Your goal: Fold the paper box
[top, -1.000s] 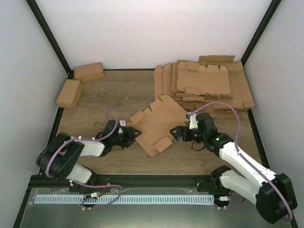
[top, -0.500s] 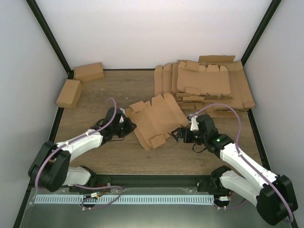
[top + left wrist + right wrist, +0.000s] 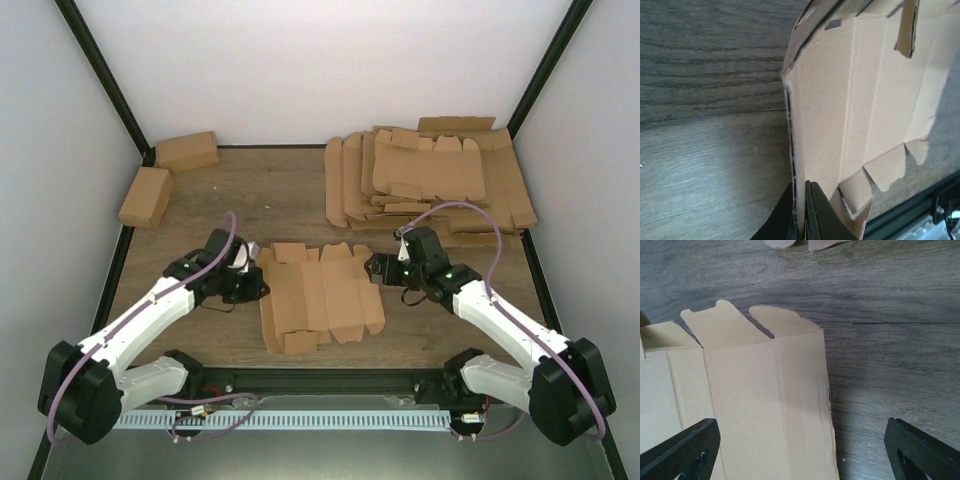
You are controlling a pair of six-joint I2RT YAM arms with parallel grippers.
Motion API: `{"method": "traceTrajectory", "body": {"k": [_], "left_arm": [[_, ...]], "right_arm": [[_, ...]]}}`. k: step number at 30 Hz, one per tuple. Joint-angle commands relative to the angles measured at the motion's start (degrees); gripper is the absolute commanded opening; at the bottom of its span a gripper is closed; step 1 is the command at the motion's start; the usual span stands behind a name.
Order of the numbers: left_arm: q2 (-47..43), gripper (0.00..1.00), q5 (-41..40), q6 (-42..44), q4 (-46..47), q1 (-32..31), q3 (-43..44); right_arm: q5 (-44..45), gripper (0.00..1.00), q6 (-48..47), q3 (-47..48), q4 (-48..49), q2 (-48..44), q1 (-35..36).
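You have barely begun: the paper box (image 3: 318, 300) lies as an unfolded blank on the counter (image 3: 250, 200), every crease left to fold, your left hand (image 3: 257, 287) pinching its left edge and your right hand (image 3: 374, 266) wide open over its right edge.

My left arm stretches forward from its base and bends inward at the wrist. The left hand (image 3: 255, 285) is pinched tight, its fingers (image 3: 815, 215) nearly meeting on the edge of the paper box (image 3: 320, 300) caught between them. My right arm reaches forward and inward too. The right hand (image 3: 375, 267) points down, fingers (image 3: 682, 450) spread wide, gripping nothing.
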Motion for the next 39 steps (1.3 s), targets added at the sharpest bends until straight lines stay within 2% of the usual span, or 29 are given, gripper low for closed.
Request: {"method": "traceTrajectory", "body": {"k": [1, 7, 14, 21, 30, 34, 39], "left_arm": [[-3.31, 0.04, 2.99, 4.79, -4.52, 0.08, 3.17], [-3.29, 0.04, 4.86, 6.25, -3.94, -0.04, 3.79], [-3.10, 0.04, 6.17, 7.55, -2.65, -0.21, 4.57], [-0.44, 0.04, 4.61, 8.34, -3.79, -0.72, 5.09], [5.96, 0.04, -3.26, 12.36, -12.71, -1.66, 14.97], [8.48, 0.04, -2.51, 13.57, -13.48, -2.67, 18.00], [11.70, 0.04, -5.49, 15.58, -16.46, -5.08, 21.95]], "right_arm": [[-1.06, 0.92, -1.39, 0.99, 1.52, 1.22, -0.37], [-8.56, 0.88, -1.23, -2.75, 5.12, 2.46, -0.38], [-12.89, 0.87, 1.27, -8.66, 9.55, 2.18, -0.36], [-7.48, 0.96, 2.45, -8.92, 8.57, 4.52, -0.37], [-12.14, 0.94, 2.06, -9.44, 9.68, 6.22, -0.37], [-9.93, 0.95, 1.29, -8.71, 7.25, 3.35, -0.37], [-7.08, 0.96, -0.79, -4.03, 3.40, -0.37, -0.38]]}}
